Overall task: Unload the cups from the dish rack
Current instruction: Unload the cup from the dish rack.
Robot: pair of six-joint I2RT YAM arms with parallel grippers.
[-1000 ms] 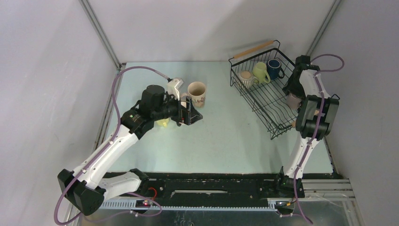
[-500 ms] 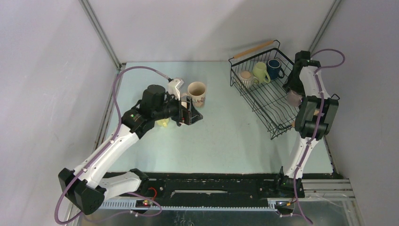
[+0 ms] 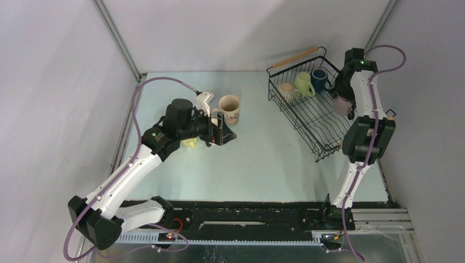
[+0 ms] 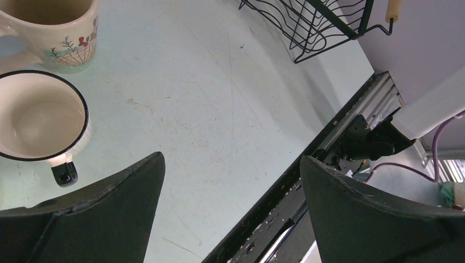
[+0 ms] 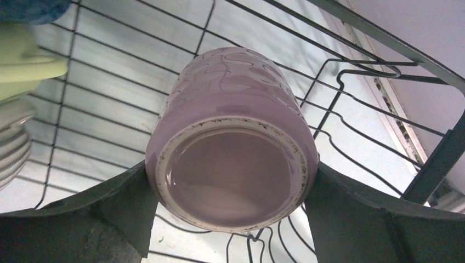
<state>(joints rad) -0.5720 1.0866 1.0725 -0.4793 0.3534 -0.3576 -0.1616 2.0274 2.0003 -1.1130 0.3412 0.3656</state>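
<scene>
The right gripper (image 5: 230, 183) clamps the mauve cup (image 5: 230, 109) by its sides, base toward the wrist, over the dish rack (image 3: 315, 123) wires, apparently to carry it out. The left gripper (image 4: 230, 186) hangs spread and empty near the floral mug (image 4: 60, 38) on the table (image 4: 219, 82).

The table top (image 3: 263, 164) is pale blue-green; up close it shows faint scratches, a brownish smudge and a few dark specks. Plain grey walls (image 3: 236, 33) close it in on three sides, with a slanting metal strut (image 3: 118, 41) in the far left corner and a second strut (image 3: 379, 27) far right. A black rail (image 3: 247, 211) runs along the near edge. Just in front of it lies a silver slotted rail (image 3: 247, 236), where a small red cable loops.
</scene>
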